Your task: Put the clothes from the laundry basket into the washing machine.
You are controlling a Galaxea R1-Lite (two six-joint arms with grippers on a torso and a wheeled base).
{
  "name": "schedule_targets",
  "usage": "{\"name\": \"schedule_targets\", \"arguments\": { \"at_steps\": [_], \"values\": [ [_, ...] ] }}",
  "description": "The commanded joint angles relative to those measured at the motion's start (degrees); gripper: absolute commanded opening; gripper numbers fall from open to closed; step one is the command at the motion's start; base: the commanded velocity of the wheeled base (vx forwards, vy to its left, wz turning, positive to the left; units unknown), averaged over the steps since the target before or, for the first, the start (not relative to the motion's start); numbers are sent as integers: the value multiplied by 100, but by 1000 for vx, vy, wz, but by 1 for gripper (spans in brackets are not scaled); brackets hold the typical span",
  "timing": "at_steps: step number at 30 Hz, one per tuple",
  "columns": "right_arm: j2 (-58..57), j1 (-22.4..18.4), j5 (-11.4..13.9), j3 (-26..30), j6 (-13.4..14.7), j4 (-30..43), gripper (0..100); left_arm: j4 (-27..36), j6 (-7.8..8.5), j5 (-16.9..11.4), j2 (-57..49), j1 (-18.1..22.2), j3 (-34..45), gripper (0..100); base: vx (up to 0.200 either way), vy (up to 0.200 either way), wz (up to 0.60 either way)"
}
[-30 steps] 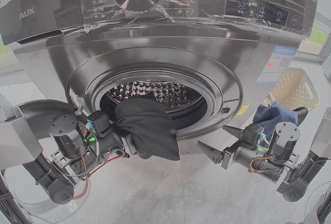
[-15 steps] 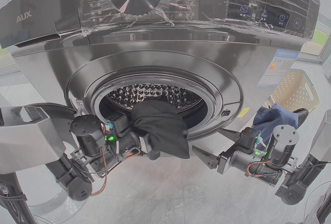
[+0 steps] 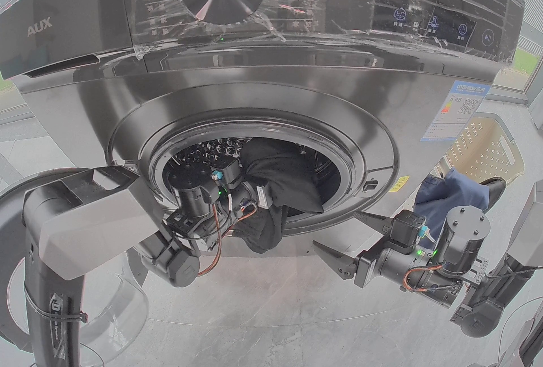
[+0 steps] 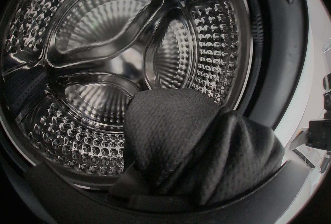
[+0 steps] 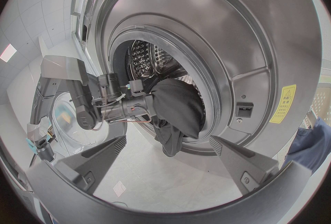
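Grey floor tiles run below the washing machine (image 3: 339,102). Left gripper (image 3: 261,197) sits at its door, buried in the black garment (image 3: 285,176), holding it. Garment straddles the door rim: bulk toward the drum (image 4: 103,45), tail hanging outside. Right gripper (image 3: 335,228) has jaws apart, empty, just outside the door. Left arm is nearer.

Laundry room, washing machine (image 3: 271,85), tiled floor (image 3: 317,317)

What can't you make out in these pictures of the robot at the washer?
Left pincer: head and right wrist views, fingers wrapped in the black garment; fingertips unseen.
Laundry basket: head view, largely behind the corner of the washing machine and the blue garment; contents beneath unseen.
Part of the drum: left wrist view, covered by the black garment.
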Motion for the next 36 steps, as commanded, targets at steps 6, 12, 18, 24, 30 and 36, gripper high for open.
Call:
{"name": "schedule_targets", "arguments": {
  "at_steps": [6, 12, 18, 24, 30, 36],
  "values": [
    [32, 25, -2, -4, 26, -1, 100, 1288, -13, 309, 969, 206, -2346, 0, 0, 0, 0],
    [32, 25, 6, -13, 26, -1, 100, 1868, -162, 511, 1162, 400, -3348, 0, 0, 0, 0],
    [41, 25, 6, -13, 26, -10, 100, 2237, -338, 730, 1145, 479, -3761, 0, 0, 0, 0],
    [41, 16, 6, -31, 26, -10, 100, 2264, -373, 730, 1101, 435, -3664, 100, 0, 0, 0],
    [41, 16, 6, -22, 35, -10, 100, 2589, -364, 739, 741, 321, -3102, 100, 0, 0, 0],
    [41, 25, 6, -40, 35, -10, 100, 3143, -347, 660, 336, 180, -2293, 100, 0, 0, 0]
  ]
}}
